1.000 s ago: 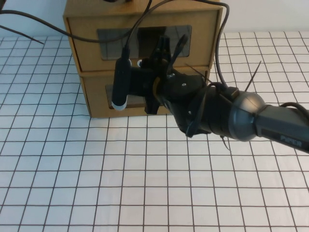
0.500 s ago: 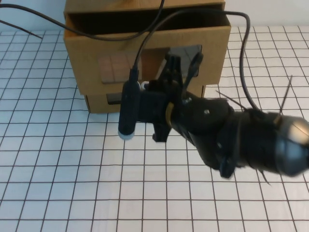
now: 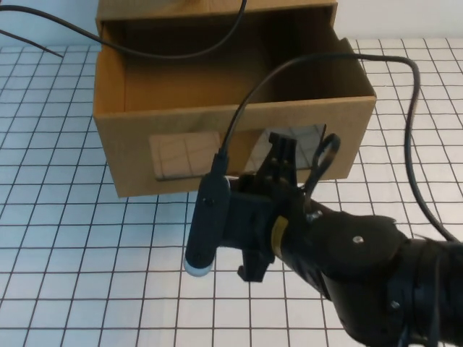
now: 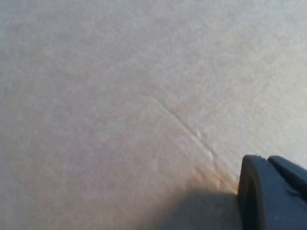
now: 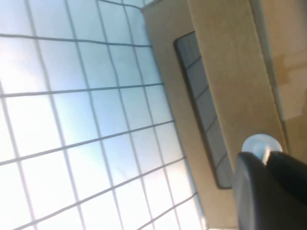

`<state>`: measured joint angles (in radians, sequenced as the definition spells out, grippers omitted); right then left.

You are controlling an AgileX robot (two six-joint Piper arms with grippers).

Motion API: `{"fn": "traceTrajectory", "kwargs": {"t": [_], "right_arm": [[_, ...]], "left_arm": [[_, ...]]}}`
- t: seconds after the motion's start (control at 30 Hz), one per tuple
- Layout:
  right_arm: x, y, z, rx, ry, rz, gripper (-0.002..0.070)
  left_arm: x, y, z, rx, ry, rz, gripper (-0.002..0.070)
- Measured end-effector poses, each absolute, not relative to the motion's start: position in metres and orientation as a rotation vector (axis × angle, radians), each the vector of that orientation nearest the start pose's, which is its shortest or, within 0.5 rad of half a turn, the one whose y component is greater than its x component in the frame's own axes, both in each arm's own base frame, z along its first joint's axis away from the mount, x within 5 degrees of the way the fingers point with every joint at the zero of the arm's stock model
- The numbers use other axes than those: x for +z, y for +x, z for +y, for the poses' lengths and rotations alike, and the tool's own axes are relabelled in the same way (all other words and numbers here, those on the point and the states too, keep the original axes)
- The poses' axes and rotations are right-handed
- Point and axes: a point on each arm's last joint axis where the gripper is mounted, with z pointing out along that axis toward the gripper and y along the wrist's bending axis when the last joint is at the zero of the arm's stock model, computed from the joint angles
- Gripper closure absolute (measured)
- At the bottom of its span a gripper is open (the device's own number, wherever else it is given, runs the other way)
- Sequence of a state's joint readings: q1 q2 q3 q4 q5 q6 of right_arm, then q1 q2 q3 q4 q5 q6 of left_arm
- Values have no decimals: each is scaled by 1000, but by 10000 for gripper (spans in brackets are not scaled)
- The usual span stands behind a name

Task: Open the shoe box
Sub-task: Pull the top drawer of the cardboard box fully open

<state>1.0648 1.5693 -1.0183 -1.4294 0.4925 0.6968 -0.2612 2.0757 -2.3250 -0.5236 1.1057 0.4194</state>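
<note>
Your right tool [image 3: 283,148] is clenched at the drawer [image 3: 181,155] front of the shoe box [image 3: 130,87], far on the counter [image 3: 87,275]. The drawer lies just far of it, and its slide runs far to near. Your left tool [image 4: 272,191] is against cardboard; clenched or not, I cannot tell.

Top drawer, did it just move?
Yes: the drawer slid out of its housing toward the camera, gripped by the right end effector; left end effector near cardboard.

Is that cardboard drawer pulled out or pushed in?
Pulled out: the drawer juts forward, its bare inside showing. The right pincer is shut at its front panel; the left pincer sits against cardboard.
</note>
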Motion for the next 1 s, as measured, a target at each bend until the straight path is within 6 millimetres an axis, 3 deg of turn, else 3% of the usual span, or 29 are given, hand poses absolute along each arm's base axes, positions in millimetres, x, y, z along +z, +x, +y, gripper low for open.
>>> {"fn": "traceTrajectory", "kwargs": {"t": [0.43, 0.57, 0.77, 1.0], "right_arm": [[273, 190, 266, -188, -1277, 1704, 685], [287, 173, 262, -83, -1211, 1760, 685], [324, 144, 240, 16, -1086, 1808, 685], [366, 154, 189, -106, -761, 2005, 686]], "left_arm": [[402, 435, -158, -589, 695, 2152, 677], [407, 431, -158, -590, 702, 2148, 677], [445, 405, -154, -601, 781, 2074, 677], [499, 363, -145, -567, 841, 1908, 677]]}}
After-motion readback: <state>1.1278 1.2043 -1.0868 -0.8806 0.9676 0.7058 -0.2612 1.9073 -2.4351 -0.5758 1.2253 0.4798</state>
